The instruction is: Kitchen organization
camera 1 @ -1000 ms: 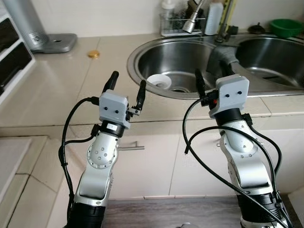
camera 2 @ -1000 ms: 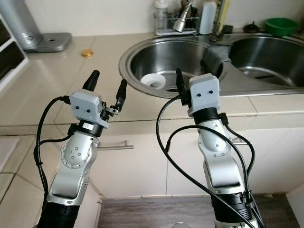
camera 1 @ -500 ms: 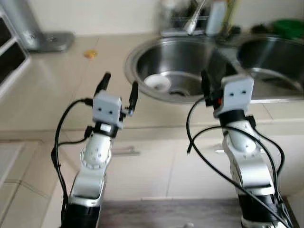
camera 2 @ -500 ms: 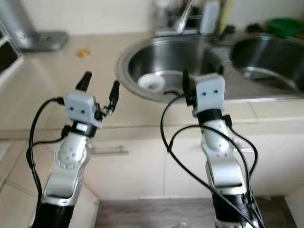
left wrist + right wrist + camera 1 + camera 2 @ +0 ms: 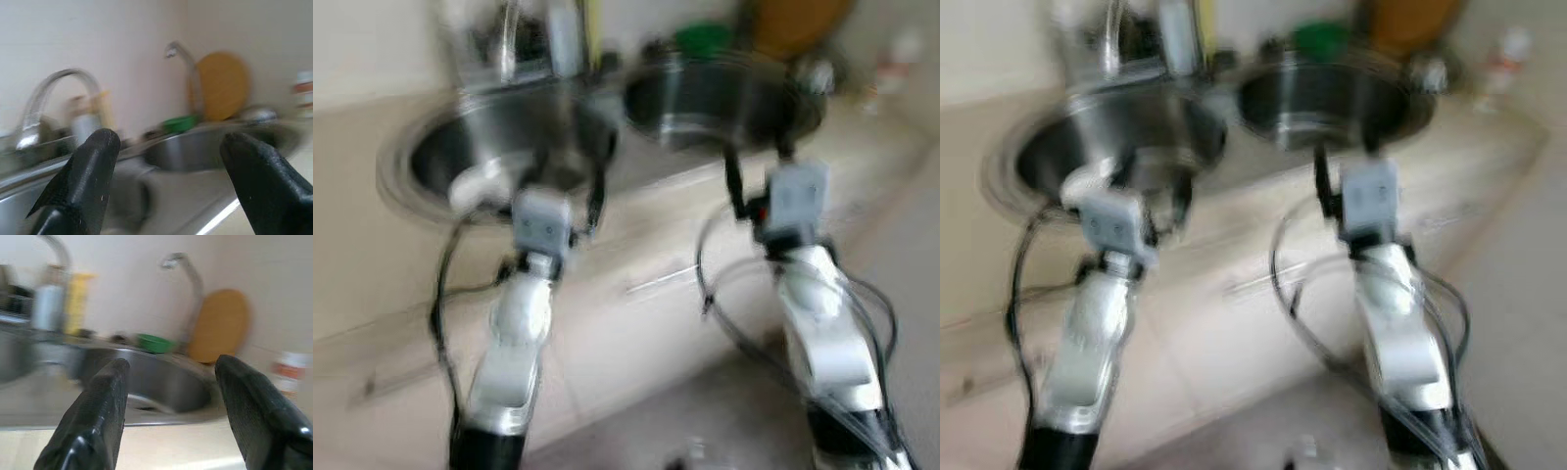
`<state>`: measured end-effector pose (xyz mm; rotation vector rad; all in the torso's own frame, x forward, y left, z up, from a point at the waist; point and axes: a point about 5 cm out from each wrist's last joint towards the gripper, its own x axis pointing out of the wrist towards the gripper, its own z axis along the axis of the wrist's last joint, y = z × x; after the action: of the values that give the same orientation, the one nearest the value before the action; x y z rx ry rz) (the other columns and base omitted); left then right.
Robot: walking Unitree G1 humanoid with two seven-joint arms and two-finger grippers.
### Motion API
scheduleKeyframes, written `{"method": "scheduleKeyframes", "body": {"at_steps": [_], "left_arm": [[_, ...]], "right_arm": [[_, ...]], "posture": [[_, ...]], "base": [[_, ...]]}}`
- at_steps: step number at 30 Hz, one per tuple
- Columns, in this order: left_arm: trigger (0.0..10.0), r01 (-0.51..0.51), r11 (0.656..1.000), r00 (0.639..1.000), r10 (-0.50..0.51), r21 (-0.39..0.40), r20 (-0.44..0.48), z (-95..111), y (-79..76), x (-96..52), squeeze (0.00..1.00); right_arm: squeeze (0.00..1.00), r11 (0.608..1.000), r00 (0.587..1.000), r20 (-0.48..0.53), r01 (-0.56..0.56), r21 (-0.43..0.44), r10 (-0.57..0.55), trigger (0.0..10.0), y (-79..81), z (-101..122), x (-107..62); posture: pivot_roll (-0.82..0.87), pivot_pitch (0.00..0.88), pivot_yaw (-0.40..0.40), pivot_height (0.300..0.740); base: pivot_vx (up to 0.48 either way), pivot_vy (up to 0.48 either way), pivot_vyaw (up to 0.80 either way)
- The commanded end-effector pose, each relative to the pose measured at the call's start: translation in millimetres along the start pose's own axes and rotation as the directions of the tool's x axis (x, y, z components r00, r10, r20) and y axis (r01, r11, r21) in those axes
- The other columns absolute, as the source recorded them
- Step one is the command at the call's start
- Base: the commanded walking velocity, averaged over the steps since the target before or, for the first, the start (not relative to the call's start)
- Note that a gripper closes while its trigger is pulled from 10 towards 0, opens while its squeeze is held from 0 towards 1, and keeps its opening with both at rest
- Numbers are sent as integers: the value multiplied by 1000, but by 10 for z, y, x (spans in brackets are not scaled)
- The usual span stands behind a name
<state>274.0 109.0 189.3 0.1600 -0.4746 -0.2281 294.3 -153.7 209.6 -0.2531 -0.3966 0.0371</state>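
Note:
The head views are blurred. My left gripper (image 5: 563,191) is raised in front of the counter edge, near the left sink basin (image 5: 421,157). It is open and empty, and so are its fingers (image 5: 93,161) in the left wrist view. My right gripper (image 5: 759,166) is held up before the right basin (image 5: 724,93), also open with nothing between its fingers (image 5: 110,391). A white bowl-like thing (image 5: 475,186) lies in the left basin. A green bowl (image 5: 154,341) sits behind the right basin.
A round wooden board (image 5: 220,325) leans on the wall behind a curved faucet (image 5: 188,289). A second faucet (image 5: 49,93) and bottles (image 5: 78,298) stand behind the sinks. A red-labelled bottle (image 5: 291,372) is at the far right. Cabinet fronts with a handle (image 5: 656,279) lie below the counter.
The whole view has swung to the right and blurred, so the camera is turning. Both arms keep the same raised pose with open fingers.

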Motion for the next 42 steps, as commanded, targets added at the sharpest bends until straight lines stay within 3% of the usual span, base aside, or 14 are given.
{"method": "scheduleKeyframes", "body": {"at_steps": [1,19,31,37,42], "left_arm": [[10000,-10,1000,1000,10,20,10,27,56,-9,0],[10000,8,1000,1000,-8,27,-7,-6,36,-13,0],[10000,11,1000,1000,-10,28,-12,-16,30,-7,0],[10000,15,1000,1000,-15,25,-15,-29,24,1,0],[10000,17,1000,1000,-16,22,-19,-35,21,-4,0]], "right_arm": [[0,1000,1000,10,-10,14,10,10000,40,35,7],[0,1000,1000,-2,-7,8,7,10000,43,20,13],[0,1000,1000,-14,-6,5,6,10000,38,0,16],[0,1000,1000,-21,-14,-18,13,10000,50,-20,10],[0,1000,1000,-26,-17,-13,17,10000,63,-32,8]], "posture": [[-149,0,26,740],[-153,0,31,740],[-154,0,33,740],[-156,0,35,740],[-156,0,36,740]], "base": [[0,0,-800],[0,0,-800],[0,-454,-800],[0,0,-800],[0,-444,-800]]}}
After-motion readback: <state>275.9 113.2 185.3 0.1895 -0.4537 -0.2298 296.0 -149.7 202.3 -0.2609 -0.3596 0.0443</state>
